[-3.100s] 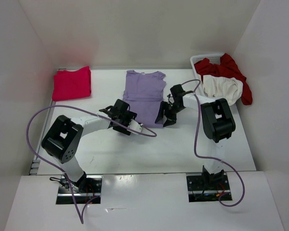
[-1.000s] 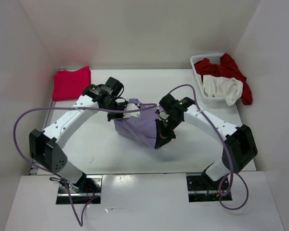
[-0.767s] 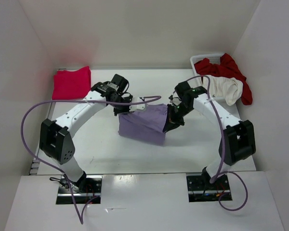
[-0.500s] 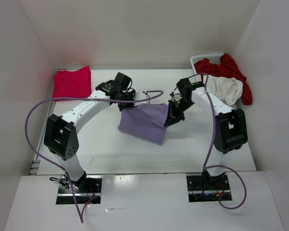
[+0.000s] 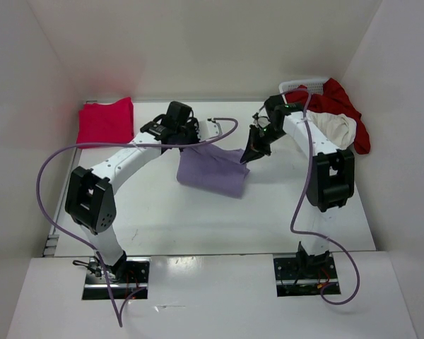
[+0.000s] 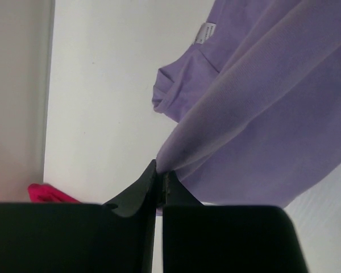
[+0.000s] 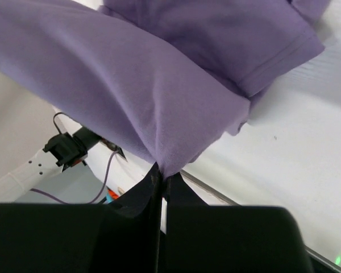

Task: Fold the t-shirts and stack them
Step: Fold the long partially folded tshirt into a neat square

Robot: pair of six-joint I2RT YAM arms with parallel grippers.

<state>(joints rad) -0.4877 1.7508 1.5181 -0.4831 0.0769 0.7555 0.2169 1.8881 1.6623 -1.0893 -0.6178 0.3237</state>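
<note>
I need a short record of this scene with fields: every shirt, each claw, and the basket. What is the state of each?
lavender shirt: held up along its far edge, near part seems to rest on the table
left claw: shut on lavender shirt
right claw: shut on lavender shirt
pink shirt: folded, far left of the table
basket: far right
cream shirt: hangs over the basket
dark red shirt: hangs over the basket

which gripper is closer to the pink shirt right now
Left. The left gripper is just right of the pink shirt, bare table between, pinching the purple shirt. The right gripper pinches its other corner, farther right, near the basket.
</note>
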